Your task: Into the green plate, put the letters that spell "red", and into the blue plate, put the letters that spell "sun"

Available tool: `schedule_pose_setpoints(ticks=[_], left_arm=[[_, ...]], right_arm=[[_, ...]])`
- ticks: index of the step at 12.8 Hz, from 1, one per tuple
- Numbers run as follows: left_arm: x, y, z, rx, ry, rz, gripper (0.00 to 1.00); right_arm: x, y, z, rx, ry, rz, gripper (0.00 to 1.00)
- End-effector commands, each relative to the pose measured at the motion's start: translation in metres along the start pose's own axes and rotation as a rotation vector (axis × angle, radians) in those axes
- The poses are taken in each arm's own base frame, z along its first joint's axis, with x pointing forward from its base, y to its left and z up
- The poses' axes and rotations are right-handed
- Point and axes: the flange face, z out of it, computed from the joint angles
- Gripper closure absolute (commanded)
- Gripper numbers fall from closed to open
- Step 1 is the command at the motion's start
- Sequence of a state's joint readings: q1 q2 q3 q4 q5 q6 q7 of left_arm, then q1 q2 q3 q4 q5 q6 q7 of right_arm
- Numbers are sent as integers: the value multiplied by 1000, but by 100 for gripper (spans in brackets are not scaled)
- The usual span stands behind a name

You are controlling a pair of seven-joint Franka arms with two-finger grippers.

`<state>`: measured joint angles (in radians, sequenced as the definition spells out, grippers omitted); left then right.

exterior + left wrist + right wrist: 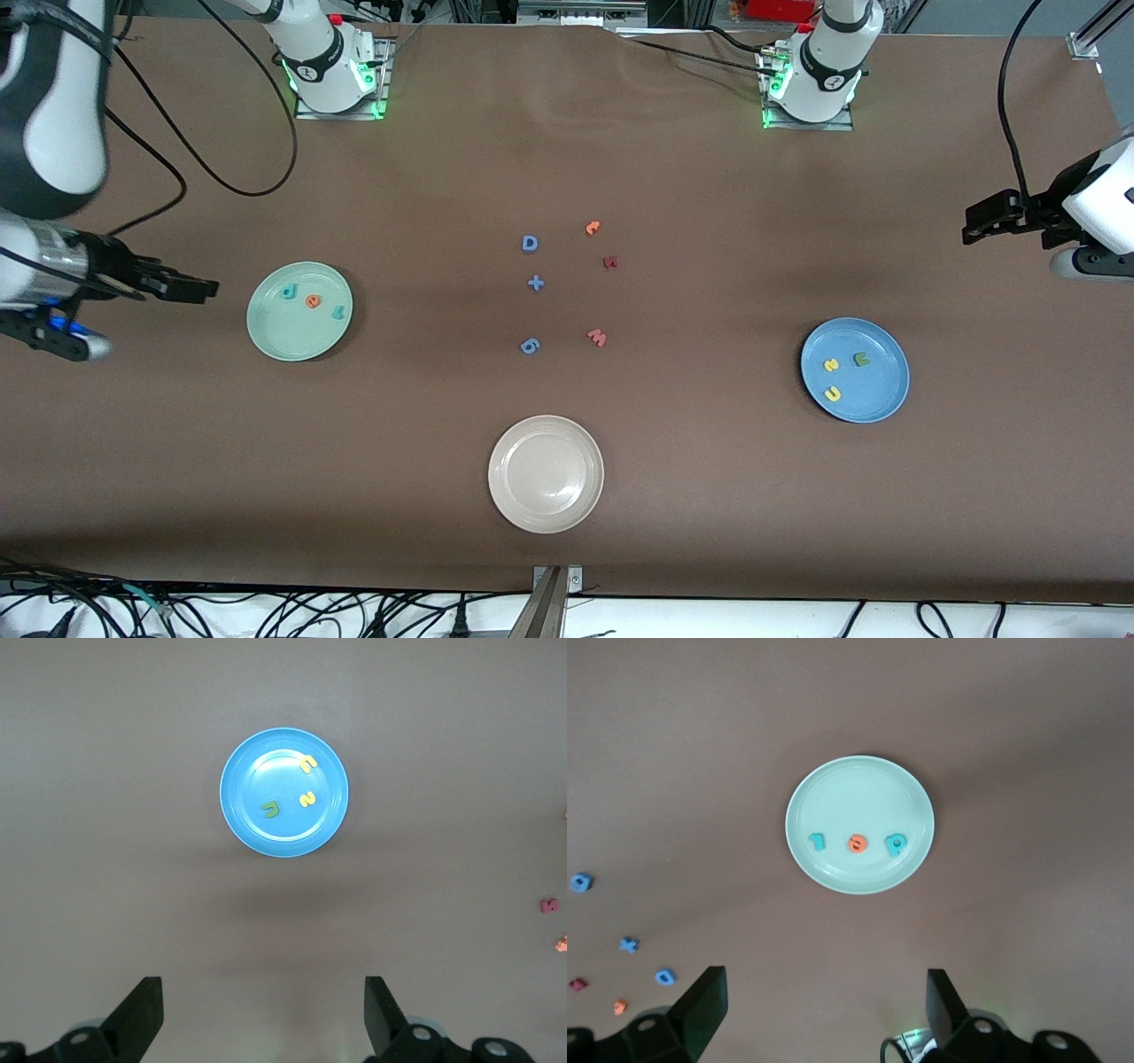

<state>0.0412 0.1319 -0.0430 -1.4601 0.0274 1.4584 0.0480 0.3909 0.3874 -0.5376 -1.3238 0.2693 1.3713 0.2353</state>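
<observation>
From the front camera, I see the round pale mint-green plate (299,311) carrying the teal foam "d" (288,291), the orange foam "e" (313,301) and the teal foam "r" (337,312) in a row. The right gripper (190,288), released and empty, hangs just off the plate's rim toward the right arm's end of the table. The left gripper (973,221), also spread wide, hangs near the left arm's end, above the table and apart from the round medium-blue plate (855,369).

From my left wrist camera, the blue plate holds the yellow foam "s" (307,799), the dark green foam "u" (271,807) and the yellow foam "n" (307,764), well ahead of the parted fingers (142,1014).

From my right wrist camera, "red" lies straight ahead of the parted fingers (704,1010). I judge both words placed, no reach left.
</observation>
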Motion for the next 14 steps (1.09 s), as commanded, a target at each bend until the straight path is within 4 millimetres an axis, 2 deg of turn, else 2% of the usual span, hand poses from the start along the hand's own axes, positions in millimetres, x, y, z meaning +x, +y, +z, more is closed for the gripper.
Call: schedule_pose_setpoints(ticks=[1, 5, 12, 14], left_arm=[[6, 7, -2, -31, 8, 17, 0], [7, 9, -3, -29, 11, 19, 0], [7, 10, -4, -28, 12, 22, 0], [7, 9, -4, -29, 14, 21, 0]], right_arm=[[-12, -2, -8, 13, -22, -20, 1], [-19, -23, -7, 5, -16, -56, 1], [-16, -14, -8, -60, 5, -82, 0], [-12, -5, -10, -50, 11, -71, 0]])
